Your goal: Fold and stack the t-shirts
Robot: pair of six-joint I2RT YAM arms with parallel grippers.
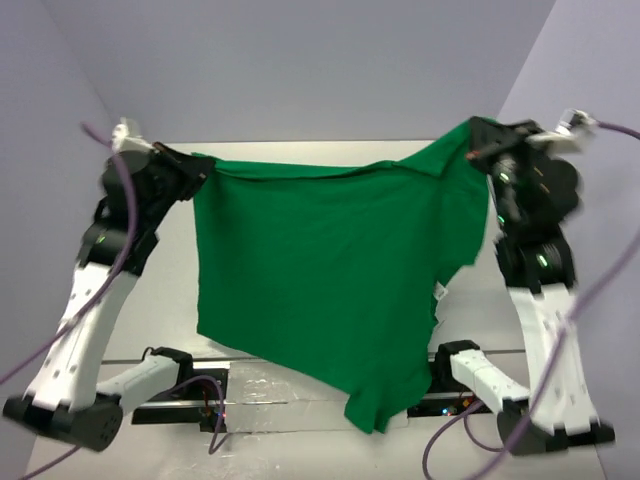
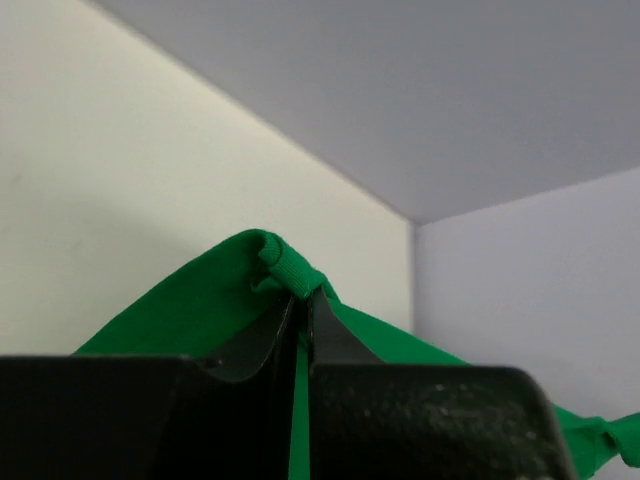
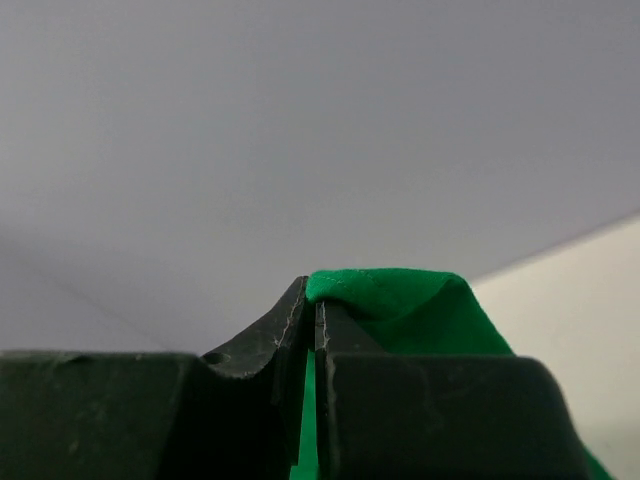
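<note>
**Item 1: t-shirt** (image 1: 330,270). Plain bright green cloth with no print. It hangs spread in the air above the worktop (image 1: 165,300), stretched by its top edge between the two tools. The top edge sags slightly at the middle. The body hangs as a wide sheet over the middle of the worktop. Its lowest corner droops towards the near edge of the worktop, between the two arm bases. A small white label (image 1: 438,291) shows at the cloth's right-hand border.

**Item 2: left tool** (image 1: 200,168). Raised above the far left part of the worktop. Its jaws are clenched on the shirt's upper left corner. In the left wrist view a rolled hem of green cloth bunches just past the fingertips (image 2: 318,305).

**Item 3: right tool** (image 1: 478,150). Raised above the far right part of the worktop. Its jaws are pinched tight on the shirt's upper right corner. In the right wrist view a fold of green cloth caps the fingers (image 3: 292,310).

**Item 4: worktop.** Pale, with bare surface visible on both sides of the hanging cloth.

**Item 5: cables** (image 1: 120,200). Purple, looping from both arms down towards the near edge of the worktop.

**Item 6: walls** (image 1: 300,60). Grey-lilac, enclosing the far and side edges of the worktop.
</note>
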